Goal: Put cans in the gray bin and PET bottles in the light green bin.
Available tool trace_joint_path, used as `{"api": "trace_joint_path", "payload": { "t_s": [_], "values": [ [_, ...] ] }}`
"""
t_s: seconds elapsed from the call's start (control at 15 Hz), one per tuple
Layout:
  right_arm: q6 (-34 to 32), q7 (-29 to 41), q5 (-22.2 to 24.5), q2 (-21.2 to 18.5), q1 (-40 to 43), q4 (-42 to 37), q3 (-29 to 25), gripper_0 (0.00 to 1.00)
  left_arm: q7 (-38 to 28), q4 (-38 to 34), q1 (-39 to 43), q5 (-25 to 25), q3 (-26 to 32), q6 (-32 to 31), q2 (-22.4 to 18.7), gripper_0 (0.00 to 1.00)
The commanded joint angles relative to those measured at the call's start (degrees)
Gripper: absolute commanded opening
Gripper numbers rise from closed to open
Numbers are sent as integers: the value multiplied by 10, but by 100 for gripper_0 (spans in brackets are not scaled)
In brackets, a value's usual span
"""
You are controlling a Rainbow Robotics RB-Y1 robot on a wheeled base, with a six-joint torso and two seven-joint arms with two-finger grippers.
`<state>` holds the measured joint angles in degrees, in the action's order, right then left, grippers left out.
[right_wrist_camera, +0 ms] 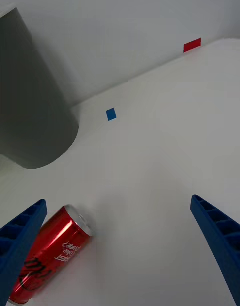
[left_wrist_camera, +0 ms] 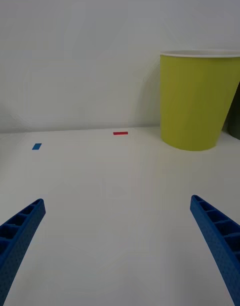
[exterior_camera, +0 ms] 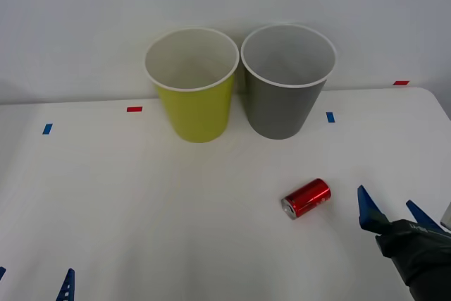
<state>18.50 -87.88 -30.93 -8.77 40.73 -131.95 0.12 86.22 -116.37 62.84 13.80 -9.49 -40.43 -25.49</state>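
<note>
One small, shiny red metal drink can (exterior_camera: pixel 306 198) with silver ends lay on its side on the white table (exterior_camera: pixel 141 202), and it was the only item left to sort. The right gripper (exterior_camera: pixel 392 216) hovered low with its blue ribbed fingers (right_wrist_camera: pixel 217 241) spread wide and nothing between them. The can lay just beside that gripper, toward the robot's left, near but outside one finger rather than between the two. The right wrist view showed the can close to one fingertip, whether touching it or not I cannot tell. Beyond the right gripper and a little to the can's side stood the tall tapered gray plastic bin (exterior_camera: pixel 285 82) with its white rim, and touching or nearly touching that bin, farther to the left, stood the matching yellow-green plastic bin (exterior_camera: pixel 194 86). Both bins looked empty from above. The left gripper (exterior_camera: pixel 35 281) waited at the near left corner, fingers also spread and empty, well apart from the can.

As I judge it, the step in hand was the approach to the can, with no grasp yet made. The next move would call for shifting the right gripper sideways until the can's body sat between the fingers, across its narrow width, then closing and carrying it to the gray bin. Since the can rested on its curved side, a nudge from a finger could roll it away.
</note>
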Motion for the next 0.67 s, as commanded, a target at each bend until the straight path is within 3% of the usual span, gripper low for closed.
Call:
{"api": "trace_joint_path", "payload": {
  "t_s": [0.07,0.33,0.67],
  "values": [
    [97,106,46,13,-53,-16,-17,100,0,0,0,0,0,0,0,100],
    [225,291,148,-5,-123,-21,-8,100,0,0,0,0,0,0,0,100],
    [379,538,227,-58,-194,-31,48,100,0,0,0,0,0,0,0,100]
  ]
}}
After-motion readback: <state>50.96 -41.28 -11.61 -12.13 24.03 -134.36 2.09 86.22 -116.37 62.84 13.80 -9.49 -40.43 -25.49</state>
